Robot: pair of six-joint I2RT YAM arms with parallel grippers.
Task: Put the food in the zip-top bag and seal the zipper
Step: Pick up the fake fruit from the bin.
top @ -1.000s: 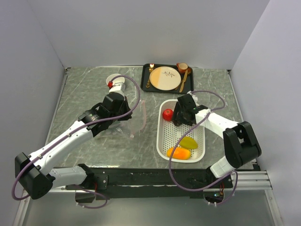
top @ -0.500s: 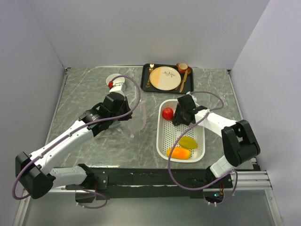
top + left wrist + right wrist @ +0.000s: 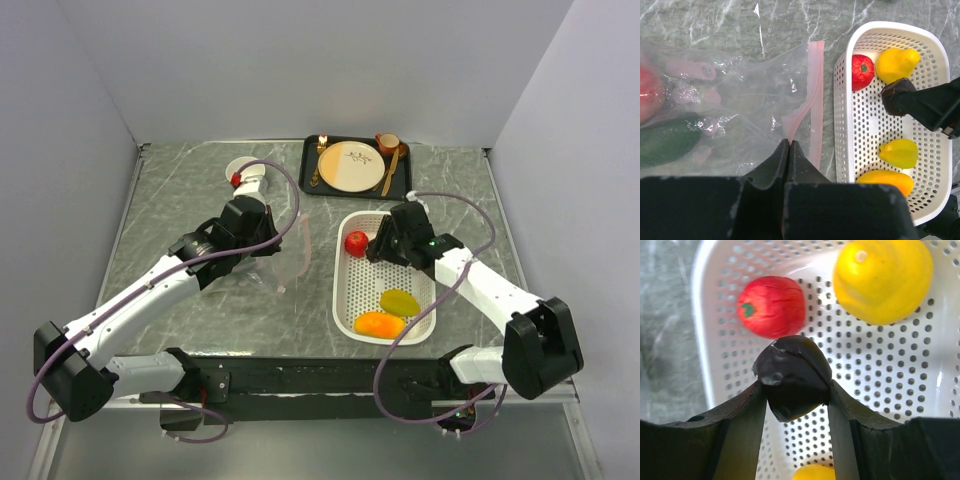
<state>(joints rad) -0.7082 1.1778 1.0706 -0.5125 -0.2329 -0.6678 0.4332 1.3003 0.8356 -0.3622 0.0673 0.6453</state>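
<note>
Right wrist view: dark avocado pinched across its wide middle by right gripper, over the far end of white basket. It looks light, hard, smooth and rounded, so it is likely to squirt out if gripped off-centre. Just beyond it: red tomato, yellow piece. Left of the basket, mid table, zip-top bag lies limp and crinkly, best taken by its rim. Left gripper is pressed together on its mouth edge by the pink zipper. Red and green pieces show inside.

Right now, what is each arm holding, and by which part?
The right gripper grips the dark avocado by its sides; the left gripper pinches the zip-top bag at its pink mouth edge.
</note>
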